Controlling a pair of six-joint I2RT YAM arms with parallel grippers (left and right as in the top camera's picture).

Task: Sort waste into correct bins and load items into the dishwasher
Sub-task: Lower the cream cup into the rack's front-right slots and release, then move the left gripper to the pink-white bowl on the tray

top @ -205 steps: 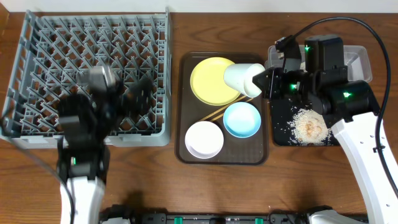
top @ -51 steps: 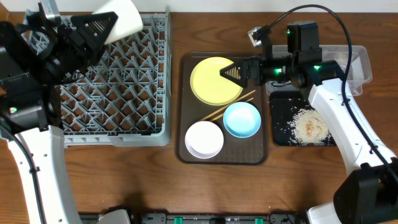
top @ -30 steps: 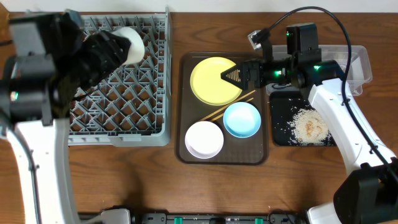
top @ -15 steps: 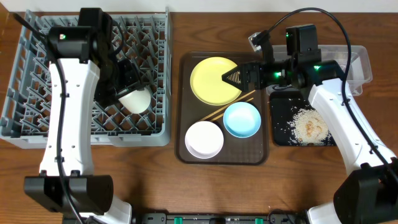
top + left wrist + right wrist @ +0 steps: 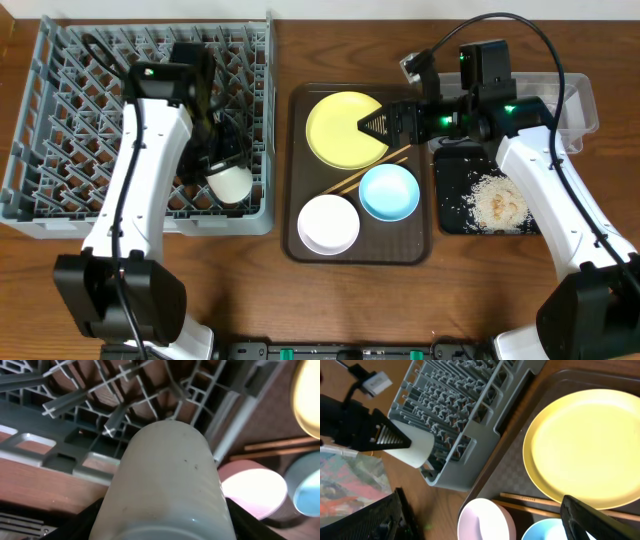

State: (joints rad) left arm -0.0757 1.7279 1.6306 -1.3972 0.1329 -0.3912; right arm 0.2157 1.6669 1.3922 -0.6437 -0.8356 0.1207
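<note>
My left gripper (image 5: 222, 172) is shut on the small pale cup (image 5: 232, 185), which hangs over the front right part of the grey dishwasher rack (image 5: 60, 110). In the left wrist view the cup (image 5: 165, 475) fills the middle, with a black finger (image 5: 85, 522) on each side. My right gripper (image 5: 385, 122) stands open above the yellow plate (image 5: 335, 128), holding nothing. The blue bowl (image 5: 388, 192), white bowl (image 5: 328, 224) and chopsticks (image 5: 362, 172) lie on the brown tray (image 5: 425, 245). Beige crumbs (image 5: 497, 203) sit in the black tray (image 5: 450, 180).
A clear tub (image 5: 578, 100) stands at the back right, partly under my right arm. The right wrist view shows the rack (image 5: 455, 405), the held cup (image 5: 412, 447), the yellow plate (image 5: 590, 445) and the white bowl (image 5: 485, 520).
My left arm has taken the cup from my right gripper and carried it down toward the rack's front right part. The right gripper has opened.
</note>
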